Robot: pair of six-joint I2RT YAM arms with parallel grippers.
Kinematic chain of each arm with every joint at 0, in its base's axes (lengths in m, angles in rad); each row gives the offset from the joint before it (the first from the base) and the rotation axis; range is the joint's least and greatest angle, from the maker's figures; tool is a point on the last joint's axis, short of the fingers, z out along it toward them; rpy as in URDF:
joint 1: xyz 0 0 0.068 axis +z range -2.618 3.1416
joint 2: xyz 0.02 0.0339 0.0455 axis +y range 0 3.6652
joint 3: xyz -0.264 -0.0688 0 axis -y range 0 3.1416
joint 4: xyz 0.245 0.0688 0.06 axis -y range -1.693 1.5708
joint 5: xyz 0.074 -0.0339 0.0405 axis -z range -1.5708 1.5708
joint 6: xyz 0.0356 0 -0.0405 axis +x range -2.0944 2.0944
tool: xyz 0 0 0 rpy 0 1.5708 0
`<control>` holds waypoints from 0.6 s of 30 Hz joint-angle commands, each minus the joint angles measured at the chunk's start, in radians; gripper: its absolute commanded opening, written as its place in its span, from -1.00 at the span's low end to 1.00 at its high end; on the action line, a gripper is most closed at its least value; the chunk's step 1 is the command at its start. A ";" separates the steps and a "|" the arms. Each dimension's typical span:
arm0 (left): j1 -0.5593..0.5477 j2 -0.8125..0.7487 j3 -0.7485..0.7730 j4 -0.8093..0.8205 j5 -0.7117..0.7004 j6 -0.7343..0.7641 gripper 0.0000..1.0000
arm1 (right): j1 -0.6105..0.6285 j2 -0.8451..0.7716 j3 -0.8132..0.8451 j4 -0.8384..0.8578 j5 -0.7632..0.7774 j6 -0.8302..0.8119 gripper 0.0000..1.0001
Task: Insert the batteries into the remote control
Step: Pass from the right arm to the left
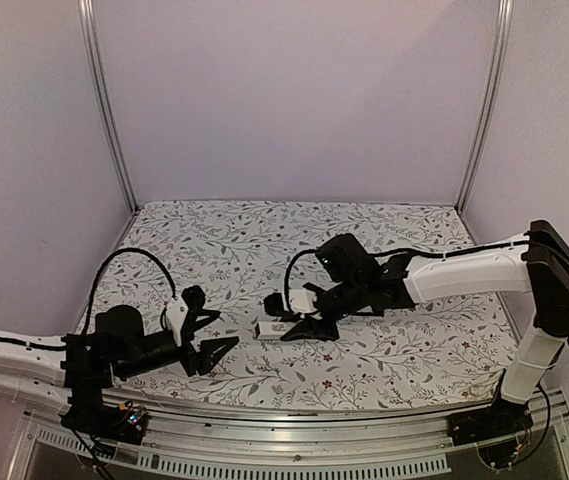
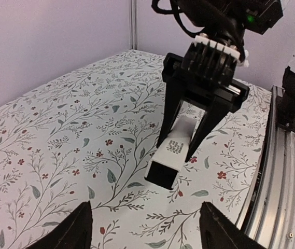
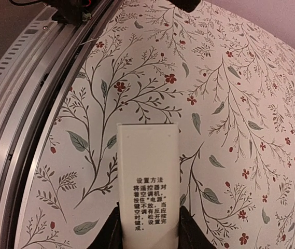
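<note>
The white remote control (image 1: 272, 328) sits low over the floral table near the middle, its printed label (image 3: 147, 199) facing up. My right gripper (image 1: 309, 328) is shut on it, with a black finger (image 3: 111, 232) pressed to each long side. In the left wrist view the remote control (image 2: 172, 155) shows a dark end face pointing toward my left gripper (image 2: 147, 228). That gripper stands open and empty a short way in front of it. The left gripper (image 1: 214, 328) is left of the remote. The batteries are out of view.
The floral tablecloth (image 1: 264, 240) covers the table. A metal rail (image 1: 294, 455) runs along the near edge, close to the remote in the right wrist view. Purple walls close the back and both sides.
</note>
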 commanded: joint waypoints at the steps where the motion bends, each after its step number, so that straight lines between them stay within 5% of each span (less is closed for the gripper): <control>1: -0.032 0.002 -0.031 0.148 0.050 0.159 0.42 | -0.007 -0.104 -0.043 0.123 -0.067 0.047 -0.45; 18: -0.036 0.248 0.086 0.390 0.183 0.278 0.45 | -0.007 -0.236 -0.110 0.189 -0.187 0.035 -0.45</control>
